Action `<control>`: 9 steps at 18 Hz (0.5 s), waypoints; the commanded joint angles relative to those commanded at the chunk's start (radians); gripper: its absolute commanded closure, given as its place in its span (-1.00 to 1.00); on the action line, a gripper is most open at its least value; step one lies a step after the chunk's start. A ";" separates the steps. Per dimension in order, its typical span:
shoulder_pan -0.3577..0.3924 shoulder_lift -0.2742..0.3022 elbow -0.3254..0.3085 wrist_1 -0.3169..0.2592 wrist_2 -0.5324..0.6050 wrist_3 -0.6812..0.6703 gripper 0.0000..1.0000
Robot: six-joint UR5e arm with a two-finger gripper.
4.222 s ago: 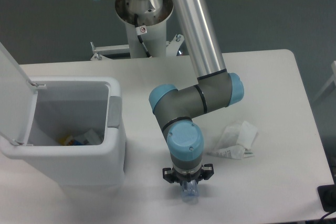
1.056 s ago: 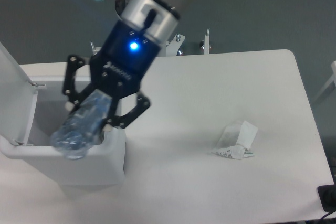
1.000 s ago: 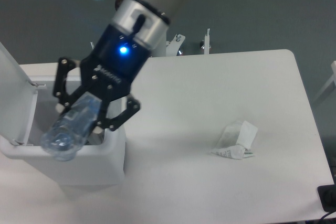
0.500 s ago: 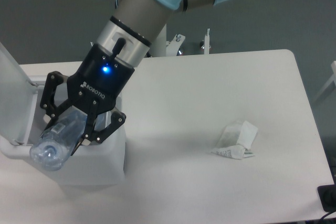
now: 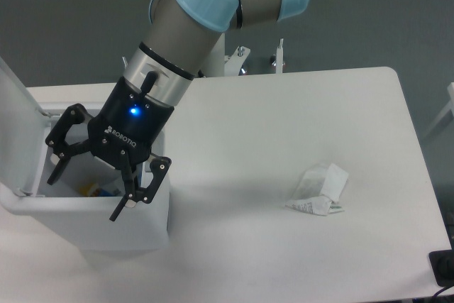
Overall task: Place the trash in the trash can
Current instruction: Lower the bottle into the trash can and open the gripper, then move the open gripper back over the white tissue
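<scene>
Hovering over the open trash can (image 5: 152, 221), the gripper (image 5: 85, 188) had its fingers spread wide and held nothing. The bottle was not visible; a little litter showed inside the bin. The crumpled wrapper (image 5: 318, 189) lay on the table (image 5: 284, 118), well apart, awaiting collection.
</scene>
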 joint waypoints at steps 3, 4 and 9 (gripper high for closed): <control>0.048 -0.011 -0.015 -0.002 0.058 -0.012 -1.00; 0.069 -0.011 -0.015 -0.003 0.069 -0.018 -1.00; 0.159 -0.046 -0.026 -0.008 0.110 -0.044 -1.00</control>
